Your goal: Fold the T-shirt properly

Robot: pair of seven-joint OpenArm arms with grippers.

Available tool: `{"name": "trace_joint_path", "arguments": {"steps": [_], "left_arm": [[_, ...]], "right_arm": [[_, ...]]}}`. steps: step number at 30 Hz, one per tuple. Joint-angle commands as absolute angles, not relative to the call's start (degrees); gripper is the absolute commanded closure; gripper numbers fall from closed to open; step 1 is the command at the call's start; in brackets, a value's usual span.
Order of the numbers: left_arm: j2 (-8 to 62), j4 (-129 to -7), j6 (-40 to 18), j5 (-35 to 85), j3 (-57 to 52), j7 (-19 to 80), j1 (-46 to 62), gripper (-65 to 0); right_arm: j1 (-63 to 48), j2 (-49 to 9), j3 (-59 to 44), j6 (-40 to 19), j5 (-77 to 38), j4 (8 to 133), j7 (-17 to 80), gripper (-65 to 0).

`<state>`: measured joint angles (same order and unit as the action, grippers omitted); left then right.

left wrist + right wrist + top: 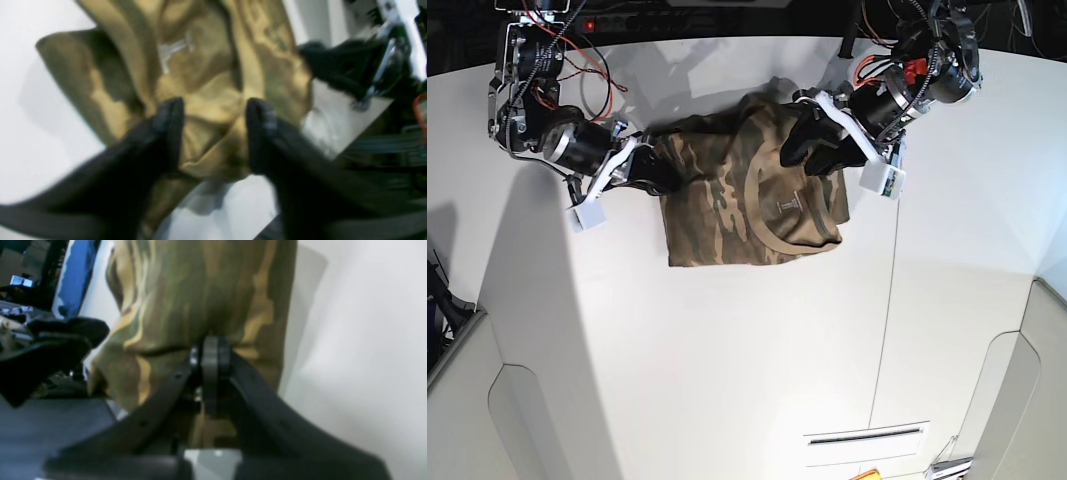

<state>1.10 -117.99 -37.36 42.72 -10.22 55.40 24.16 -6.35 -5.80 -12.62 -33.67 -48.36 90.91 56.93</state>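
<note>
The camouflage T-shirt lies bunched near the white table's far edge; right gripper pinches its cloth, left gripper straddles a fold, jaws apart.

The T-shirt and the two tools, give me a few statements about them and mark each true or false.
1. The T-shirt lies on a white table. True.
2. The right tool is shut on the T-shirt. True.
3. The left tool is fully shut. False: its fingers stand apart, with cloth bunched between them.
4. The T-shirt is plain blue. False: it is camouflage in olive, brown and tan.
5. The T-shirt lies flat and spread out. False: it is bunched and creased between the two tools.
6. In the base view, the collar shows as a tan curve. True.
</note>
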Motion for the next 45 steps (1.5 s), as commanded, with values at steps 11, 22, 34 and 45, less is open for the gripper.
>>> {"name": "trace_joint_path", "arguments": {"steps": [11, 22, 34, 45], "left_arm": [[1.1, -123.1, -40.0, 45.6, -10.1, 56.2, 29.3, -16.1], [1.1, -116.6, -40.0, 44.8, -10.1, 54.9, 29.3, -16.1], [1.1, -104.9, -40.0, 43.1, -10.1, 54.0, 25.0, -16.1], [1.3, -103.0, -36.0, 31.3, -10.3, 52.4, 19.9, -16.1]], "right_arm": [[1.0, -6.3, -16.0, -34.3, -47.4, 99.2, 54.6, 0.0], [7.7, -6.3, -12.1, -34.3, -39.3, 94.5, 49.3, 0.0], [14.2, -6.3, 3.6, -34.3, -29.6, 80.0, 41.7, 0.0], [14.4, -6.8, 5.6, -34.3, -26.5, 79.5, 42.9, 0.0]]}}
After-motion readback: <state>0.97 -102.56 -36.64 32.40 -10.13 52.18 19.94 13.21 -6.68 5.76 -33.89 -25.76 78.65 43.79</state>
